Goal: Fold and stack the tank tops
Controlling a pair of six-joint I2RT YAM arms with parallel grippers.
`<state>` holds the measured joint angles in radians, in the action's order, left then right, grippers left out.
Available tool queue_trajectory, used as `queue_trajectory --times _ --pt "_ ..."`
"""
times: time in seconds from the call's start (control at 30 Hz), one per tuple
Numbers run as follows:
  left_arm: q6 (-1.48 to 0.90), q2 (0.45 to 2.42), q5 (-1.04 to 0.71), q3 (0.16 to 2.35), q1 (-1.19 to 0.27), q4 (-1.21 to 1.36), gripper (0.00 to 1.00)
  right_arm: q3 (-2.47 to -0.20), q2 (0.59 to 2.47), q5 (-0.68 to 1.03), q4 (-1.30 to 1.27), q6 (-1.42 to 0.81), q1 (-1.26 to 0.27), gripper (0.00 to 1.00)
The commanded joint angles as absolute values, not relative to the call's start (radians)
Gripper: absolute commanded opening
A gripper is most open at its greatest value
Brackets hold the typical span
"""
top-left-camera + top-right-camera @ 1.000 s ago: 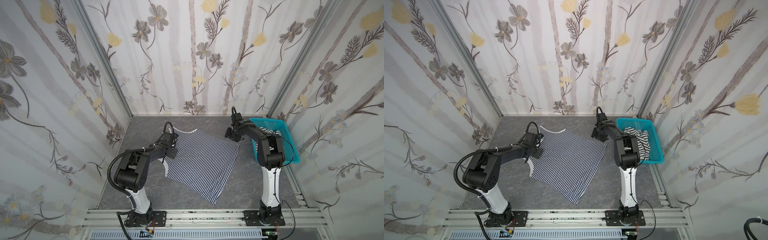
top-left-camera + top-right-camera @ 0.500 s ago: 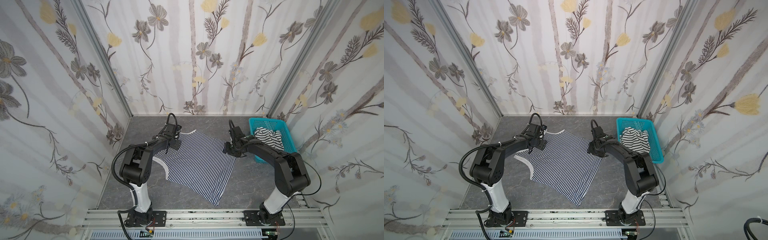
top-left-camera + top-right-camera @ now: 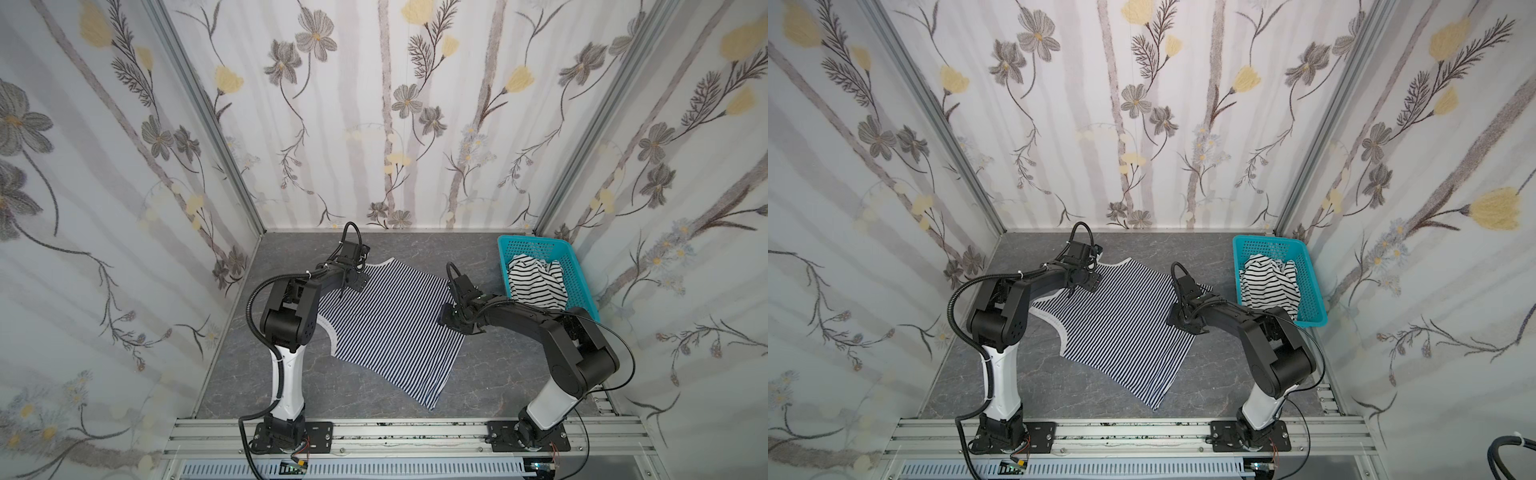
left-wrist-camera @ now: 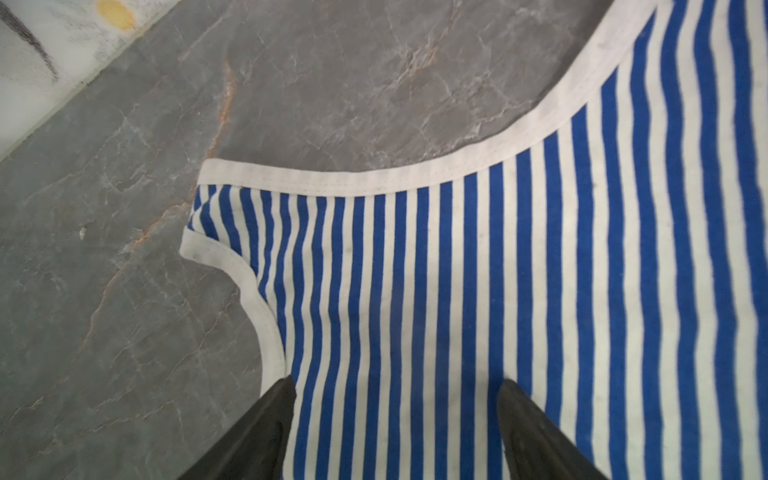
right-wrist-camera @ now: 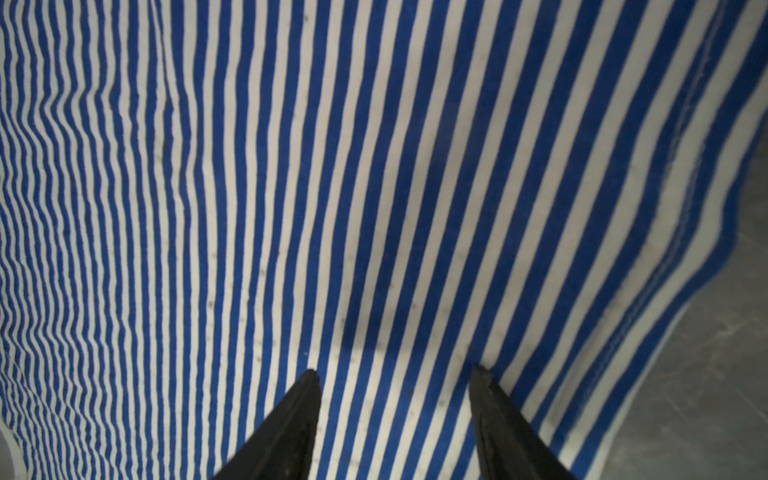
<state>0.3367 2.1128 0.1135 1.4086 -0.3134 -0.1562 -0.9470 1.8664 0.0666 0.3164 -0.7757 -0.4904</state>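
Navy-and-white fine-striped cloth tank top [image 3: 386, 332] lies flat on grey counter [image 3: 490, 374]; white, black-striped tank top [image 3: 536, 282] crumpled in turquoise plastic basket [image 3: 534, 248], back right corner. Left hand [image 4: 395, 382], right hand [image 5: 395, 370]: spread, empty.

Table [image 3: 415, 249]: walls left, right and behind; rail [image 3: 395, 432] along front edge.
Arm bases [image 3: 286, 432]: 2 on rail, 1 left, 1 right.
Spread tank top [image 3: 390, 328]: flat on table in both top views [image 3: 1121, 328], at centre, between the 2 arms; strap end toward rear left, 1 corner toward front rail.
Basket [image 3: 579, 274]: on table, rear right corner, right of spread tank top, apart from it.
Bunched tank top [image 3: 536, 282]: in basket.
Left gripper [image 4: 395, 382]: over rear-left part of spread tank top [image 4: 457, 291], just beside armhole edge, near strap.
Right gripper [image 5: 395, 372]: over right part of spread tank top [image 5: 291, 187], near its edge, between cloth centre and basket.
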Motion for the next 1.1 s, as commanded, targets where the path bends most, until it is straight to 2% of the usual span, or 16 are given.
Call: queue_trajectory --times 0.0,0.43,0.7,1.07 --pt "0.35 2.14 0.18 1.408 -0.312 -0.207 0.78 -0.969 1.906 0.055 0.301 -0.774 -0.472 0.6" --pt "0.326 2.085 0.249 1.316 -0.312 -0.202 0.78 -1.262 2.077 0.075 0.435 -0.632 -0.33 0.6" --pt "0.261 2.008 0.242 1.213 -0.314 -0.201 0.78 -1.53 2.28 0.099 0.547 -0.577 -0.291 0.6" --pt "0.25 1.965 0.25 1.164 -0.316 -0.199 0.78 -1.821 2.457 0.126 0.684 -0.548 -0.262 0.59"
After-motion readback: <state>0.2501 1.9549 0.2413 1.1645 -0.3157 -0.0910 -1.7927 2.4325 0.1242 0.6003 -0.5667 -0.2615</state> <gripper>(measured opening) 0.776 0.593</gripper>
